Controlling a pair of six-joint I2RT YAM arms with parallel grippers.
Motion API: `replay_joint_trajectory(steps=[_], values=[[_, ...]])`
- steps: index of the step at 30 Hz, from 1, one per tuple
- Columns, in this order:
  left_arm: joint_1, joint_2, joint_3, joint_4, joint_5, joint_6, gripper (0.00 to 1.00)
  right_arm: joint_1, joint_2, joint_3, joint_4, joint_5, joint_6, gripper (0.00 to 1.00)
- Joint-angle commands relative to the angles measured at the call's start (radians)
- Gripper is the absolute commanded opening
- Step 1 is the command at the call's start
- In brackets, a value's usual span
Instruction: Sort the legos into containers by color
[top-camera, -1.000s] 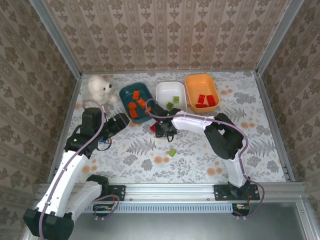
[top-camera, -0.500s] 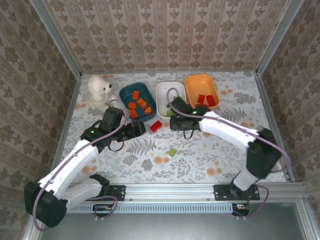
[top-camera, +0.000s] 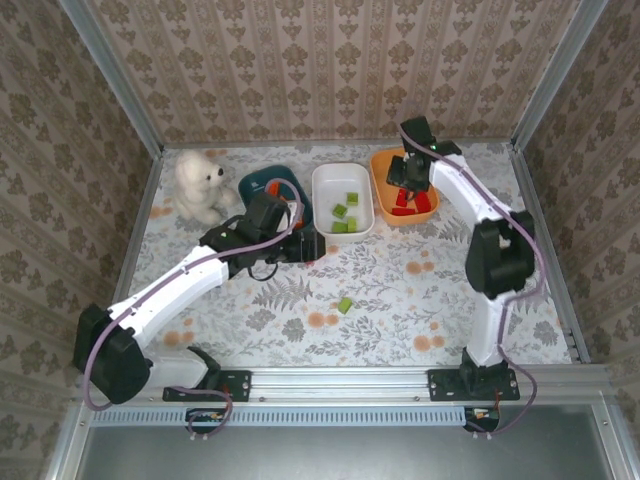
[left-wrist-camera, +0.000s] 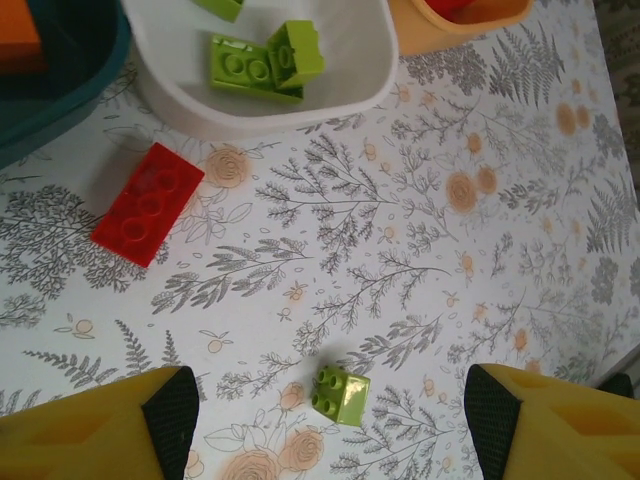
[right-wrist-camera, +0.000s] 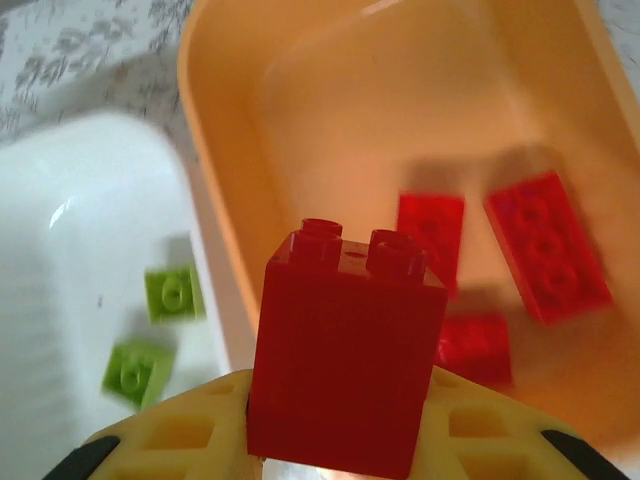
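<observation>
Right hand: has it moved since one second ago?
Yes. The right hand went from in front of the white plastic dish to above the orange plastic dish.

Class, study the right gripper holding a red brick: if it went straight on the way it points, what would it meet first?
Probably the floor of the orange dish, near the red bricks lying in it: the right gripper, shut on a red brick, points down into it. Depth is unclear.

Light is falling bright and even.
The red brick (right-wrist-camera: 345, 370) in the right gripper (right-wrist-camera: 330, 445) is showing sharp; the orange dish (right-wrist-camera: 350, 110) beyond is blurring.
</observation>
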Motion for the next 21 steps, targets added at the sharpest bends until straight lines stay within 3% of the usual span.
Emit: replay_joint_trajectory(steps=[1,5,11,18,21], values=[[-0.030,0.017,0.026,-0.008,-0.020,0.055,0.74,-0.026,0.166,0.203,-0.132,-0.088,-0.034,0.27],[-0.091,0.055,0.042,-0.044,-0.058,0.105,0.74,-0.049,0.314,0.358,-0.175,-0.129,-0.017,0.28],[-0.179,0.141,0.088,-0.102,-0.094,0.178,0.74,-0.060,0.397,0.422,-0.153,-0.174,0.002,0.31],[-0.250,0.246,0.152,-0.168,-0.107,0.236,0.75,-0.059,0.371,0.438,-0.173,-0.164,-0.007,0.55],[-0.276,0.285,0.176,-0.191,-0.117,0.263,0.76,-0.055,0.305,0.434,-0.179,-0.141,-0.019,0.59]])
